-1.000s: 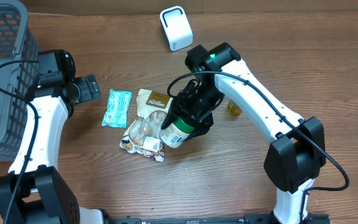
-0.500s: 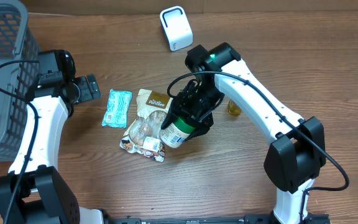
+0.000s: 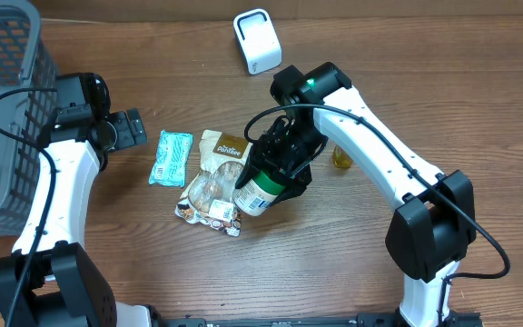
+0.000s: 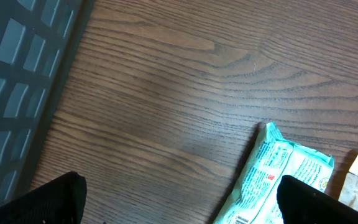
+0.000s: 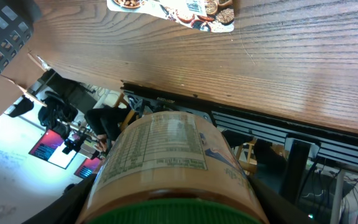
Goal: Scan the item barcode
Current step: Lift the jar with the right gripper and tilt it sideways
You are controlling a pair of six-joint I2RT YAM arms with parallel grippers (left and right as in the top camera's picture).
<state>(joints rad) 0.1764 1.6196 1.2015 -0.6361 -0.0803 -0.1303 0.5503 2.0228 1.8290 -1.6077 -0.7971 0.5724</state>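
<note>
My right gripper (image 3: 284,171) is shut on a jar (image 3: 256,193) with a green lid and a pale label, held tilted above the table over a snack bag (image 3: 214,177). In the right wrist view the jar (image 5: 166,165) fills the space between the dark fingers (image 5: 73,200), with its printed nutrition panel facing the camera; I see no barcode on it. A white scanner (image 3: 257,41) stands at the back of the table. My left gripper (image 3: 134,127) is open, well above bare wood, beside a teal packet (image 4: 278,171).
A grey basket (image 3: 3,109) takes up the far left; its wall (image 4: 17,81) runs close to the left gripper. The teal packet (image 3: 171,157) lies left of the snack bag. A small yellow object (image 3: 341,156) sits by the right arm.
</note>
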